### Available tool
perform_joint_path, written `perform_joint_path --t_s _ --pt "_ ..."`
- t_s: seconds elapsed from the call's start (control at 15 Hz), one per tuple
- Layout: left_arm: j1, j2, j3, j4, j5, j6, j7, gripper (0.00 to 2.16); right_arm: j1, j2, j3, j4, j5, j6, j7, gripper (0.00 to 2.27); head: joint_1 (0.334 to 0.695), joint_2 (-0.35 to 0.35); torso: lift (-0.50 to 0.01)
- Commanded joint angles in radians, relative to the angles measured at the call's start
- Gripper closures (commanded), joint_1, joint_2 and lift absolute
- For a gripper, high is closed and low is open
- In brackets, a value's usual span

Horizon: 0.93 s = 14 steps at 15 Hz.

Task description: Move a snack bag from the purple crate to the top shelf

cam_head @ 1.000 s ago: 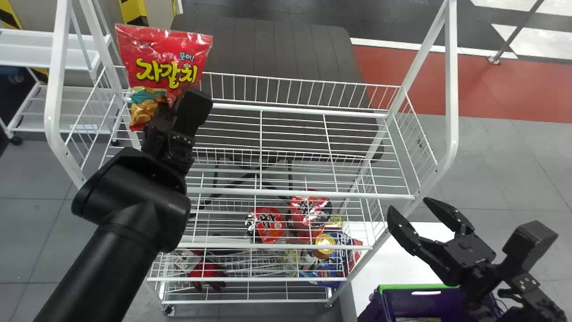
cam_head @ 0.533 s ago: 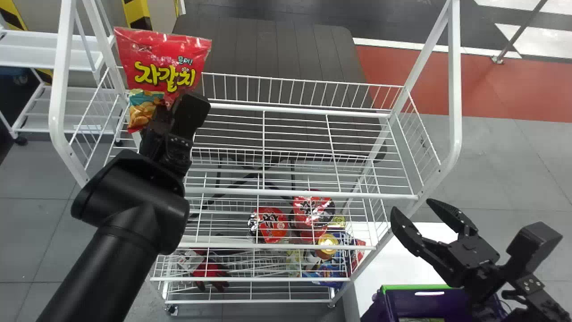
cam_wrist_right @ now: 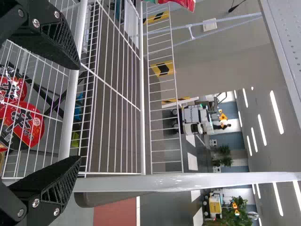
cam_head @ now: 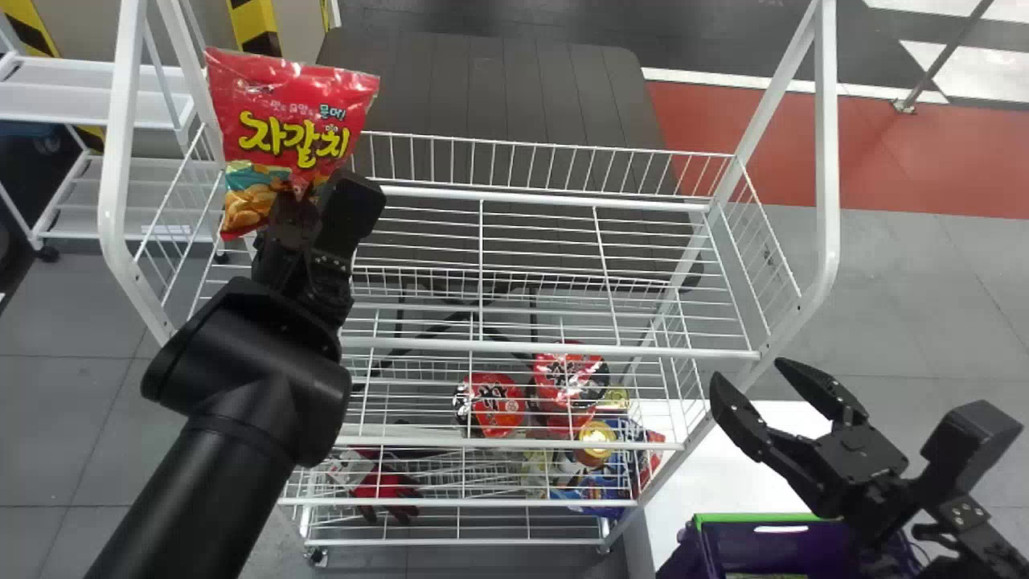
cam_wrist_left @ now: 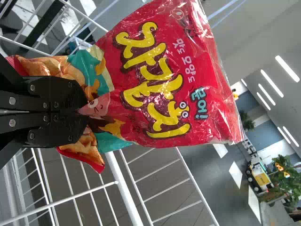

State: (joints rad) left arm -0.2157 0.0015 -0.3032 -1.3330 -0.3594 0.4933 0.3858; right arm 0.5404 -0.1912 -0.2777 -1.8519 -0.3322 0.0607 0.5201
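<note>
Left gripper point(cam_head: 291, 206) | narrow, pinching snack bag point(cam_head: 291, 112) near bottom | right gripper point(cam_head: 748, 371) | wide

I count one raised snack bag point(cam_head: 281, 104), two red-topped bowls point(cam_head: 502, 408), one purple crate point(cam_head: 756, 517), one wire rack point(cam_head: 827, 145); the lower packets point(cam_head: 603, 486) are too jumbled.

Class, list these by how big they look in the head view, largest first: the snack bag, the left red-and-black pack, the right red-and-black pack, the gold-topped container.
1. Snack bag
2. Left red-and-black pack and right red-and-black pack: too alike to rank
3. Gold-topped container
</note>
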Motion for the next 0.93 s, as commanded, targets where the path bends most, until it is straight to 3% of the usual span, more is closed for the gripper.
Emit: perform_joint_path --t_s 0.0,0.13,0.33,0.47,0.87 --pt "0.006 0.0 -0.005 -0.002 -0.001 0.0 0.002 1.16 -0.002 -0.001 0.0 0.002 -0.002 0.0 0.001 0.15 0.695 -0.121 0.0" --pt "0.007 -0.001 -0.005 -0.003 -0.001 0.0 0.002 1.16 -0.004 -0.001 0.0 0.003 -0.002 0.0 0.003 0.15 0.695 -0.122 0.0" --pt "0.012 0.0 -0.014 -0.003 -0.007 0.0 0.004 0.66 -0.008 -0.002 0.0 0.013 -0.008 0.0 0.003 0.15 0.695 -0.126 0.0" --pt "0.015 -0.001 -0.016 -0.005 -0.007 0.0 0.002 0.44 -0.01 -0.002 0.0 0.014 -0.008 0.0 0.003 0.15 0.695 -0.128 0.0" --pt "0.035 -0.001 -0.01 -0.037 -0.015 0.0 0.005 0.35 -0.011 -0.002 0.0 0.017 -0.008 0.0 0.003 0.15 0.695 -0.134 0.0"
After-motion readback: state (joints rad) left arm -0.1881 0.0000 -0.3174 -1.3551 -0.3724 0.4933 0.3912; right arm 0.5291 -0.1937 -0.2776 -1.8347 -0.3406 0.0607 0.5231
